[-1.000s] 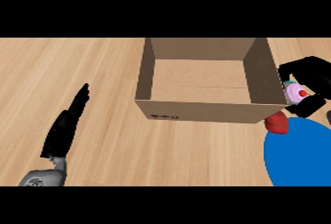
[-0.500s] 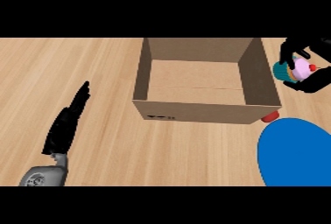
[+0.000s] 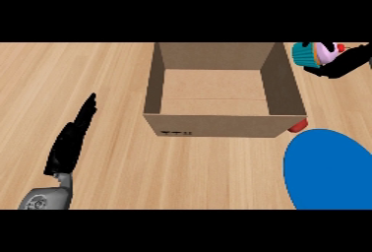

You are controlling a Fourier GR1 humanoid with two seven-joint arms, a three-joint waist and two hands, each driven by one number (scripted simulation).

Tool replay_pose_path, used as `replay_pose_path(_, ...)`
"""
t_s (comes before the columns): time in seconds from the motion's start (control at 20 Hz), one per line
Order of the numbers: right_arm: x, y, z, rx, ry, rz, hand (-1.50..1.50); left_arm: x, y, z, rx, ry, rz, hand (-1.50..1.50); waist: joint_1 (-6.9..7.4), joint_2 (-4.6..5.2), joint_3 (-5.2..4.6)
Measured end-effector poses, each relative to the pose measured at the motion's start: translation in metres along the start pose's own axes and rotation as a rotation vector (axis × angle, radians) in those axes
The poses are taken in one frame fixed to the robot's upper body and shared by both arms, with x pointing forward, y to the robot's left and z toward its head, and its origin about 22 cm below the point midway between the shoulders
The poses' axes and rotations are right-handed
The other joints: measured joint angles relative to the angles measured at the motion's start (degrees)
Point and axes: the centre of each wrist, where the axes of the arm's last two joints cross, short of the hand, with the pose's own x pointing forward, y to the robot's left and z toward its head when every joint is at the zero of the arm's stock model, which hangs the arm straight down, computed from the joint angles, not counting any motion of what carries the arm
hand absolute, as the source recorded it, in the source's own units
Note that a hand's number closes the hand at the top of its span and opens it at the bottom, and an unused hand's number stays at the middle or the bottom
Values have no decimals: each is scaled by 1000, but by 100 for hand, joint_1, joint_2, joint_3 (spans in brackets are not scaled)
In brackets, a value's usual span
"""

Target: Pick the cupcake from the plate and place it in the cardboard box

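Observation:
The cupcake (image 3: 314,52), teal wrapper with pink frosting and a red top, is held in the air at the upper right, just past the right wall of the cardboard box (image 3: 218,125). My right hand (image 3: 344,64) is curled round it at the view's right edge. The box is open-topped and nothing shows inside it. The blue plate (image 3: 327,170) lies at the lower right with nothing on it. At the lower left my left hand (image 3: 70,140) rests on the counter with straight fingers, well away from the box.
A small red object (image 3: 296,126) peeks out beside the box's front right corner, between box and plate. Bare wooden counter stretches to the left of the box and in front of it.
My right hand has lifted the cupcake up and away from the plate, from beside the box's front right corner to near its far right wall. The left hand has stayed still.

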Motion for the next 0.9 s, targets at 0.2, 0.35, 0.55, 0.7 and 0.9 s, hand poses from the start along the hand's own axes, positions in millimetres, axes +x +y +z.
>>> replay_pose_path(0.2, 5, 2, -30, 14, -38, -39, 150, -6, -1, 5, 14, 11, 5, 0, -85, -37, -7)
replay_pose_path(0.35, 14, 7, -60, 46, -64, -59, 150, -6, 4, 5, 28, 19, 2, 0, -156, -61, -10)
replay_pose_path(0.55, 25, 27, -97, 99, -86, -84, 150, -11, 5, 9, 38, 26, 1, 0, -237, -84, -13)
replay_pose_path(0.7, 32, 42, -119, 144, -93, -93, 150, -13, 11, 14, 43, 28, 3, 0, -271, -97, -14)
replay_pose_path(0.9, 42, 68, -147, 222, -100, -93, 150, -15, 12, 12, 50, 27, 0, 0, -304, -94, -15)
